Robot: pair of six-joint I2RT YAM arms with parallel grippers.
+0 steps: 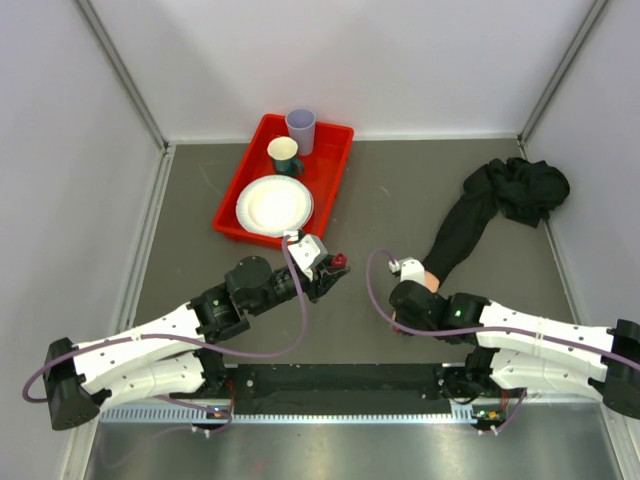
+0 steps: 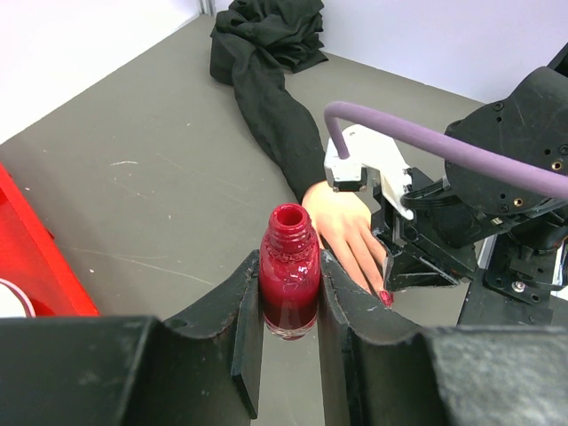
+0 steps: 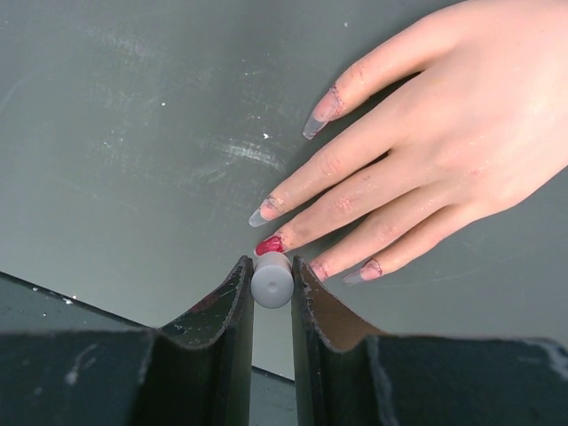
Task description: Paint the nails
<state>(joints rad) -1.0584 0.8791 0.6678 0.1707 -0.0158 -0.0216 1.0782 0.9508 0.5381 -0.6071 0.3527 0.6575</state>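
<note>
Clamping bottle (image 2: pixel 289 288), left tool (image 2: pixel 290 271); right tool (image 3: pixel 272 271) pinches grey cap (image 3: pixel 272 282), half-hiding red nail (image 3: pixel 269 244).

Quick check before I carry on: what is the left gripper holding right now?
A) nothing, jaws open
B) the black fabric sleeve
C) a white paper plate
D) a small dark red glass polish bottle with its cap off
D: the left gripper is shut on the small dark red glass polish bottle, which stands upright between its fingers with the neck open.
</note>
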